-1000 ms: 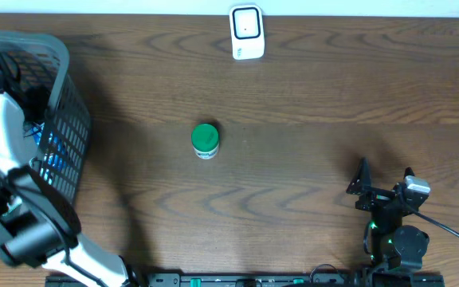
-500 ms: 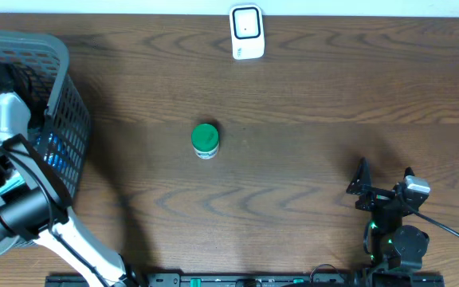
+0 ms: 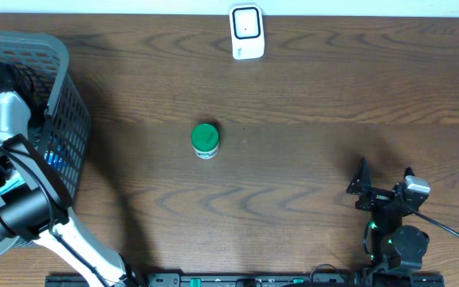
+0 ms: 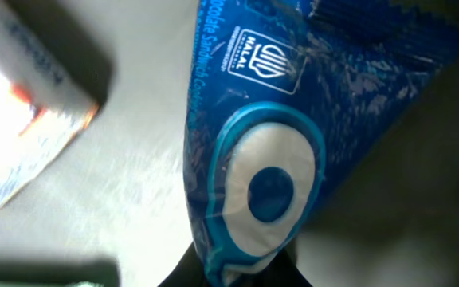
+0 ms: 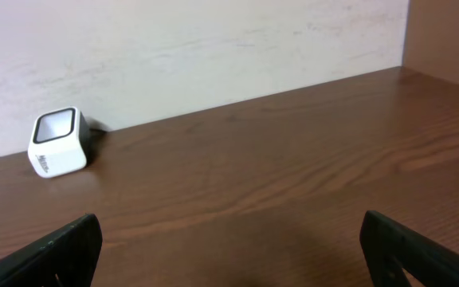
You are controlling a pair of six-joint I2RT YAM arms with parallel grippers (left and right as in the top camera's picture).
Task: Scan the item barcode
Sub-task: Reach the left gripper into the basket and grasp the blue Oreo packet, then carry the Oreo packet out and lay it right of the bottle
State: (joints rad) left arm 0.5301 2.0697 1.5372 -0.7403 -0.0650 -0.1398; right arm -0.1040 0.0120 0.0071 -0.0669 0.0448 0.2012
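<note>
A blue cookie packet (image 4: 293, 119) with a white-and-blue round emblem fills the left wrist view. My left gripper (image 4: 237, 275) is shut on its lower end, dark fingers pinching the wrapper from both sides. From overhead, the left arm (image 3: 6, 119) reaches down into the grey basket (image 3: 62, 72), which hides the gripper. The white barcode scanner (image 3: 246, 32) stands at the table's far edge, also seen as the scanner (image 5: 56, 142) in the right wrist view. My right gripper (image 3: 385, 177) rests open near the front right, with nothing between the right gripper's (image 5: 233, 243) fingers.
A green-lidded jar (image 3: 205, 140) stands mid-table. A white box (image 4: 22, 119) with orange and blue print lies beside the packet inside the basket. A pale wall (image 5: 213, 48) runs behind the scanner.
The left arm swung further into the basket between a second ago and half a second ago, then stayed put. The right arm has not moved.
</note>
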